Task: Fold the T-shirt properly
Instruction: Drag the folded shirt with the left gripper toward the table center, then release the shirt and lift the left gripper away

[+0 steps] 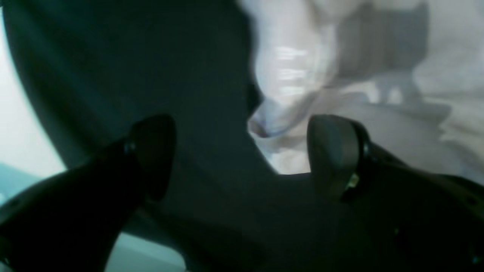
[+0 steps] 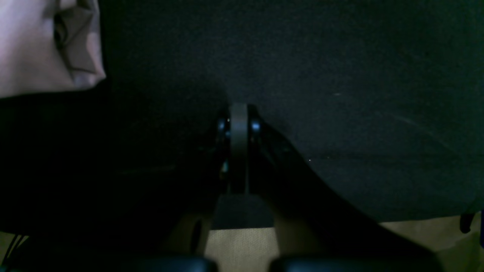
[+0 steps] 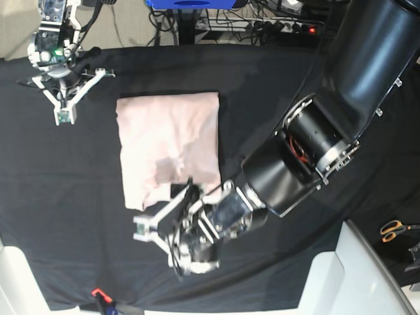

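On the black-covered bench point(image 3: 315, 79) we see the T-shirt point(image 3: 169, 141), pale pink and folded into a tall rectangle, lying a little left of centre. Our left gripper point(image 3: 172, 220) hangs at the shirt's near edge with its fingers point(image 1: 332, 151) spread apart and nothing between them, the cloth just beyond their tips in the left wrist view. Far left, well apart from the shirt, our right gripper point(image 2: 238, 124) sits over bare bench with its fingers pressed together, empty.
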`<control>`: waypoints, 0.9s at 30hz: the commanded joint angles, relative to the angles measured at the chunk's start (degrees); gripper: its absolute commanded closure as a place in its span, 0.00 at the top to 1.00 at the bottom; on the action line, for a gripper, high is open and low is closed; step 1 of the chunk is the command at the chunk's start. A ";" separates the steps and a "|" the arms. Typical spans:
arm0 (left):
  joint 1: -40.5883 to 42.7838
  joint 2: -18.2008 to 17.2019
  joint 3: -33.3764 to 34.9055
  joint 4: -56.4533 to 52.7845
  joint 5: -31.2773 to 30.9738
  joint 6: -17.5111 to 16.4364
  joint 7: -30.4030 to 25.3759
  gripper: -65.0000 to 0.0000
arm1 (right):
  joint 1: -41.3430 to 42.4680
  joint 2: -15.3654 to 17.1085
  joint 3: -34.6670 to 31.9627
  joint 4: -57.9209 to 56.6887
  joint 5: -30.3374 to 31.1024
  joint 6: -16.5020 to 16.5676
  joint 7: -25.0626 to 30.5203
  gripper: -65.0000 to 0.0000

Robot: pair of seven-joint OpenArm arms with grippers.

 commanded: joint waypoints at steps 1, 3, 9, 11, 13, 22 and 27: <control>-2.43 0.60 -1.94 1.25 0.05 0.12 1.35 0.81 | 0.00 0.15 -0.06 0.75 -0.11 -0.10 1.04 0.00; -2.61 0.60 -5.63 4.16 -0.21 0.12 4.17 0.81 | -0.09 0.06 -0.14 0.75 -0.11 -0.10 1.04 0.00; 8.56 -1.33 -16.09 25.78 0.14 0.12 15.77 0.51 | 0.17 -0.21 -0.32 2.69 -0.11 0.07 1.04 0.00; 15.33 -2.74 -18.47 32.82 0.05 0.12 16.38 0.12 | 0.17 -0.21 -0.32 3.74 -0.11 0.07 1.04 0.00; 21.30 -3.71 -20.75 36.77 0.14 0.12 16.21 0.00 | 0.35 -0.12 -0.23 3.74 -0.11 0.07 0.86 0.00; 35.54 -8.02 -24.71 39.94 0.23 0.12 13.57 0.00 | 0.96 -0.21 -0.23 3.21 -0.02 0.07 0.86 0.00; 38.80 -8.63 -24.53 39.50 0.23 0.12 13.57 0.00 | 0.88 -0.21 -0.23 3.21 -0.02 0.07 0.86 0.00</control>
